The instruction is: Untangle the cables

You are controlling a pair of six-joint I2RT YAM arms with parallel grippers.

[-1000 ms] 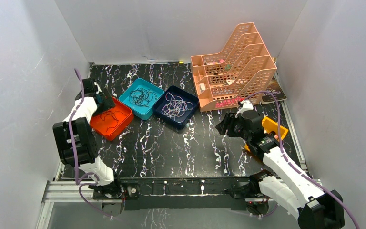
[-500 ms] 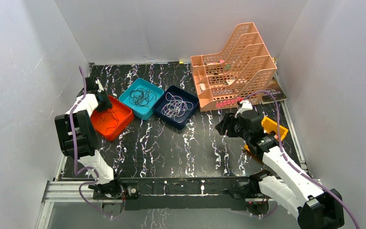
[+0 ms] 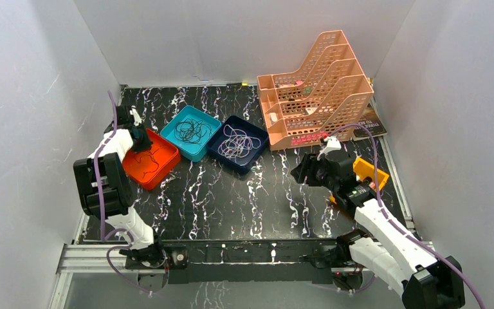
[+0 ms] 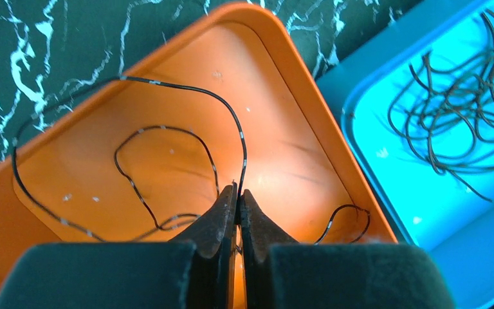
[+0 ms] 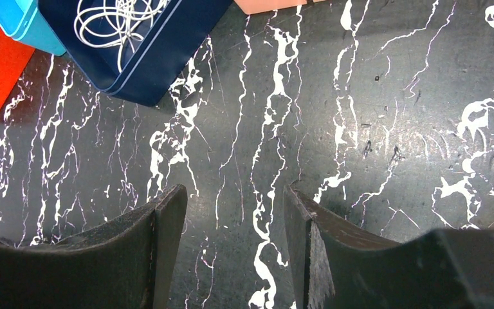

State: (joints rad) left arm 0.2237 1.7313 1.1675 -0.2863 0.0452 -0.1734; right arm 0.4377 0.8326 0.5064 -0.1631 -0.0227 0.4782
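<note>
Left end effector [image 4: 238,190] clenched on a black cable [image 4: 196,90] in the orange tray [image 4: 278,53] — right end effector [image 5: 235,194] released above table [image 5: 386,129]

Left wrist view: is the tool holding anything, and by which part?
The left tool is shut on the black cable, pinching a mid-strand stretch of its big loop over the orange tray. The right tool, open, holds nothing.

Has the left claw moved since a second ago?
Yes. The left claw moved slightly over the orange tray, and shut on a dark cable.
</note>
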